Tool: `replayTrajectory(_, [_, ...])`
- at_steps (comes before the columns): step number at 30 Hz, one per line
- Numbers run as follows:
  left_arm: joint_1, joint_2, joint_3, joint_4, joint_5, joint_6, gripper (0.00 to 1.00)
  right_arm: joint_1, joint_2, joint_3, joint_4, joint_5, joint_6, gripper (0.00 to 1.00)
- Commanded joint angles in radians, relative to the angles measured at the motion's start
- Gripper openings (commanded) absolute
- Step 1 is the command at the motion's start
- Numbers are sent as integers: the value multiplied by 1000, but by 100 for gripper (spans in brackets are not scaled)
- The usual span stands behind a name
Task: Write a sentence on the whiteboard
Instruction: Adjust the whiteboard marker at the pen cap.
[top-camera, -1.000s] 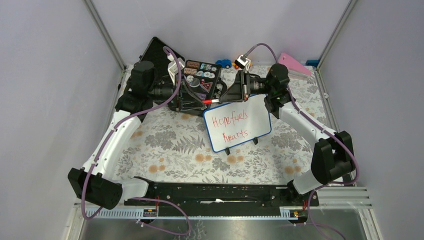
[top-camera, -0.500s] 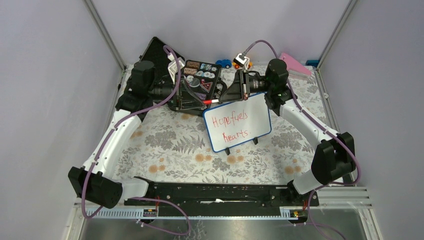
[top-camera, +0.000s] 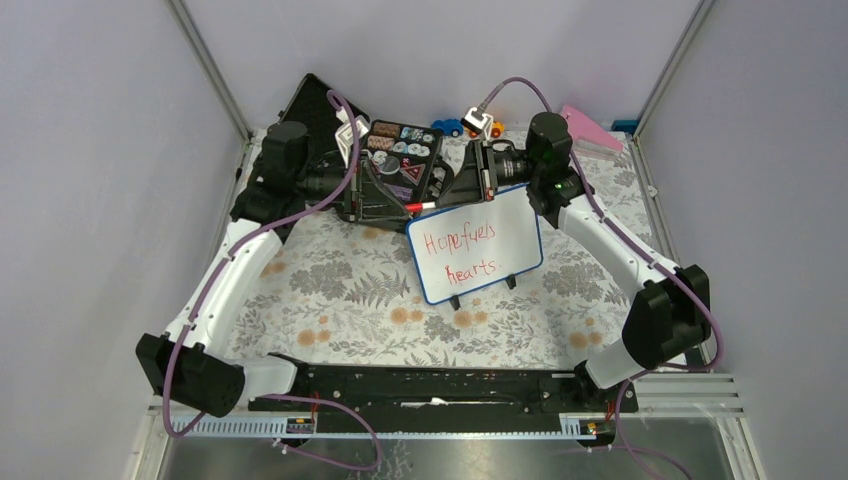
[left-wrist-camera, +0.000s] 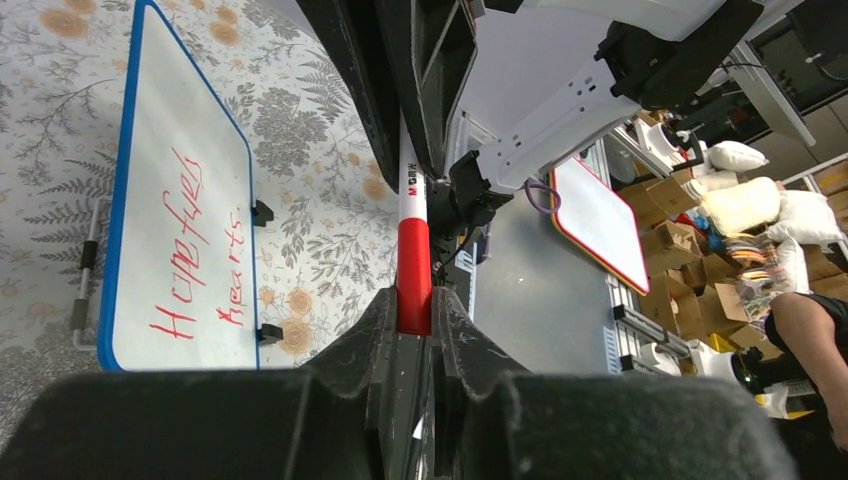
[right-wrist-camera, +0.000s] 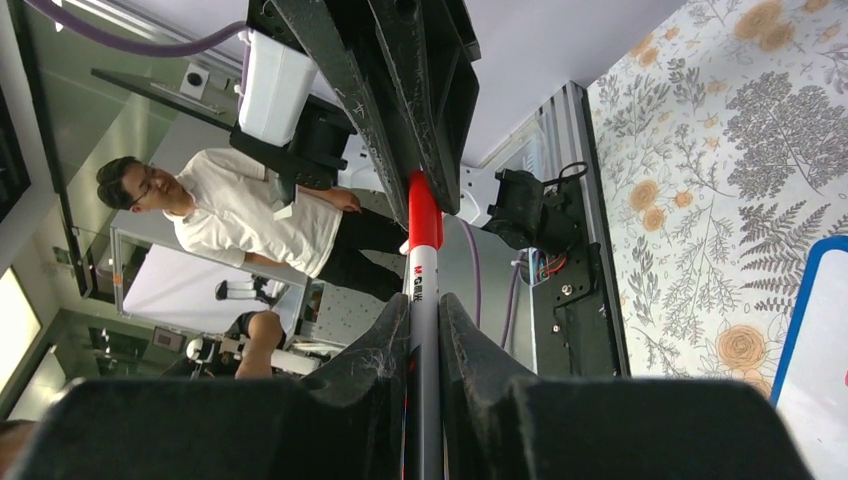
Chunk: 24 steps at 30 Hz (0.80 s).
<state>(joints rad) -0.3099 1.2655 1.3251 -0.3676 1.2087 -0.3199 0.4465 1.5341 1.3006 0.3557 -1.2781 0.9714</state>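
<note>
Red ink first: the sentence (top-camera: 462, 243) sits in two lines on the whiteboard (top-camera: 476, 256), "Hope fuels" above "hearts".

Top view. The whiteboard stands tilted on its two black feet, right of centre on the floral cloth (top-camera: 340, 290). Blue frame, rounded corners. Just beyond its upper left corner a marker (top-camera: 424, 204) is held level in the air between both arms. The left gripper (top-camera: 406, 205) is at the red end and the right gripper (top-camera: 441, 202) at the white end, tips nearly meeting. An open black case (top-camera: 398, 152) of small items lies behind them, against the back edge.

Left wrist view. Both fingers (left-wrist-camera: 375, 330) are pressed onto the marker's red part, with no gap showing. The white barrel runs up and away into the other arm's dark fingers. The whiteboard shows on the left, seen sideways, writing legible, both feet visible on its near edge.

Right wrist view. These fingers (right-wrist-camera: 385, 340) pinch the white barrel tightly. The red end continues upward into the opposite pincer. A blue-framed corner of the whiteboard shows at lower right. A man in a white shirt (right-wrist-camera: 255, 225) is in the room beyond the table.
</note>
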Motion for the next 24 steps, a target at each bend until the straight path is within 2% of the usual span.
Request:
replayTrajectory(1, [-90,32,9,169,12,-18,0,158,43,57,7,60,-28,0])
replayTrajectory(4, [-89,32,8,174,13,-16,0,152,48,60,23,46,-14,0])
replayTrajectory(6, [-70,24,5,174,-4,-18,19,119,43,56,22,45,-16,0])
replayTrajectory(7, [-48,21,4,175,-8,-23,34,93,36,54,22,43,-20,0])
replayTrajectory(8, [-23,14,3,177,-12,-32,45,56,29,48,22,43,-23,0])
replayTrajectory(12, [89,-15,-14,190,-1,-54,74,-109,-8,29,-8,27,-59,0])
replayTrajectory(15, [173,-24,-35,208,21,-91,82,-252,-31,6,-17,5,-78,0])
replayTrajectory(18, [249,-40,-78,283,23,-150,98,-392,-53,-26,-32,-19,-106,0])
replayTrajectory(20, [291,-39,-89,283,15,-163,99,-497,-67,-40,-99,-21,-167,0])
replayTrajectory(22, [339,-34,-92,257,0,-149,99,-597,-76,-46,-223,-4,-277,0])
replayTrajectory(24, [379,-24,-88,207,-21,-114,99,-700,-75,-9,-512,57,-554,0])
